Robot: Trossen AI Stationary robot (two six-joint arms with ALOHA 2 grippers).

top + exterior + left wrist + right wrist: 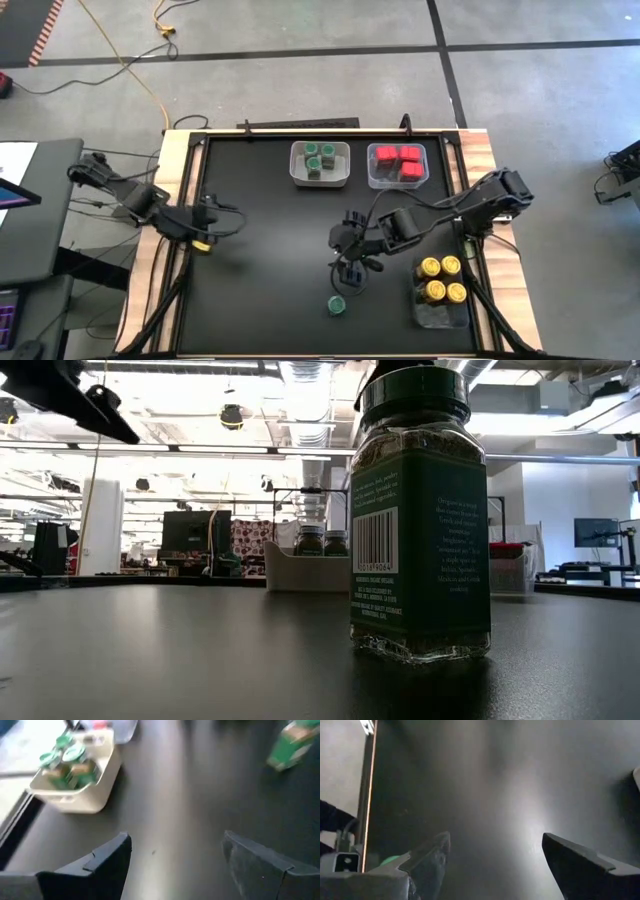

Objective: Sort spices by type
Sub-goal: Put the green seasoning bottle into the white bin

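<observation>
Hidden or unclear: the label text on the green-lidded jar (420, 520) was too small to read; the top of its lid was cut off in the low view.
Landmark: the lone green-lidded jar stood upright on the black table (260, 260), near the front edge.
Surroundings: an off-white bin of green-lidded jars (319, 160) sat well behind the lone jar; a bin of red boxes (396, 163) stood beside that bin; a bin of yellow-lidded jars (441, 280) lay to the lone jar's right.
Obstruction: nothing lay between the lone jar and the grippers.
Right gripper (350, 268): just behind the lone jar, fingers spread wide — empty.
Left gripper (208, 222): well left of the lone jar, fingers spread wide — empty.
Jar appearance: dark green label, white barcode, dried herbs visible through the glass.
</observation>
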